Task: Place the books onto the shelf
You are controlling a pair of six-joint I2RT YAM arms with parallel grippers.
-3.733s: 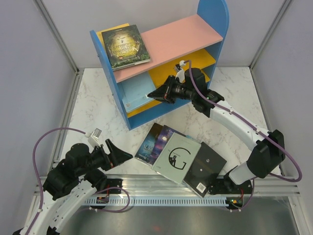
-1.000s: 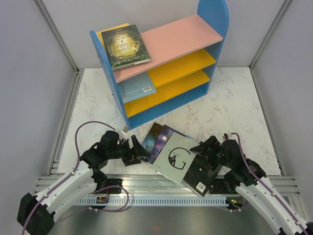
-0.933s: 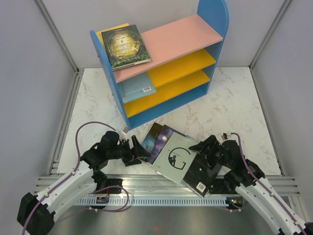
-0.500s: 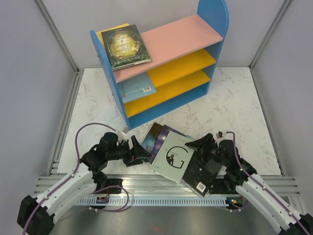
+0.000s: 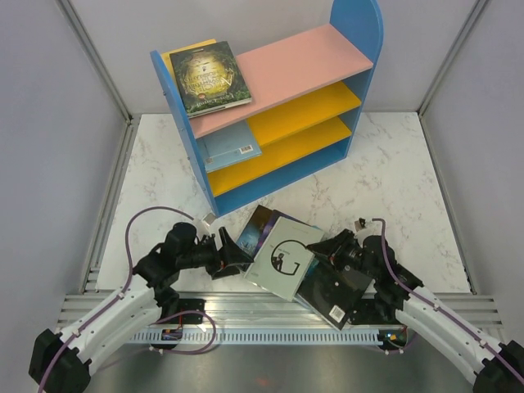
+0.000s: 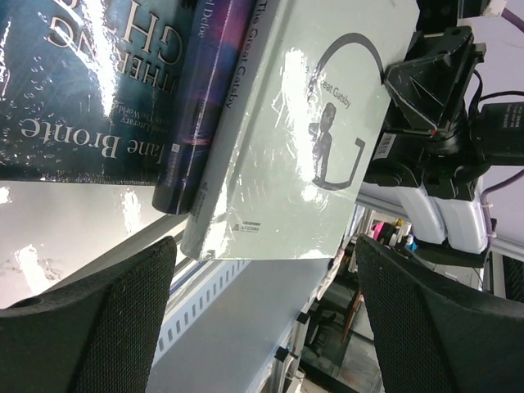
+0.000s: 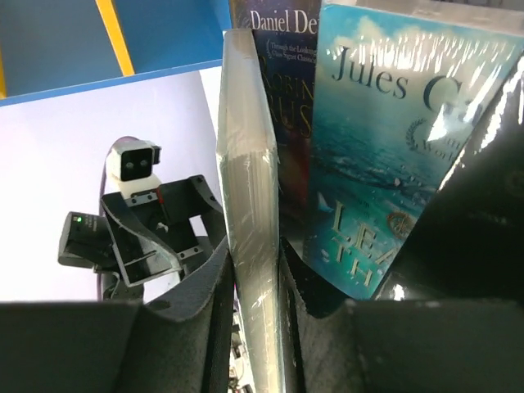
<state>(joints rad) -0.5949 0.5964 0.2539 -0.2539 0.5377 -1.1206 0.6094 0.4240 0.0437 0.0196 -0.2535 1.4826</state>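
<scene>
Shifted left and tilted up since a second ago: pale grey G book, its right edge clamped in the right gripper, overlapping the black book. Left gripper jaws apart, just beside the pile's left edge. A strip of marble table shows between pile and shelf.

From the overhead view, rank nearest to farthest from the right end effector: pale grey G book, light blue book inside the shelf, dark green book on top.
1. Pale grey paperback with large G: clamped in the right end effector.
2. Light blue book: inside the shelf, left end.
3. Dark green book with gold emblem: atop the shelf, rearmost.
</scene>
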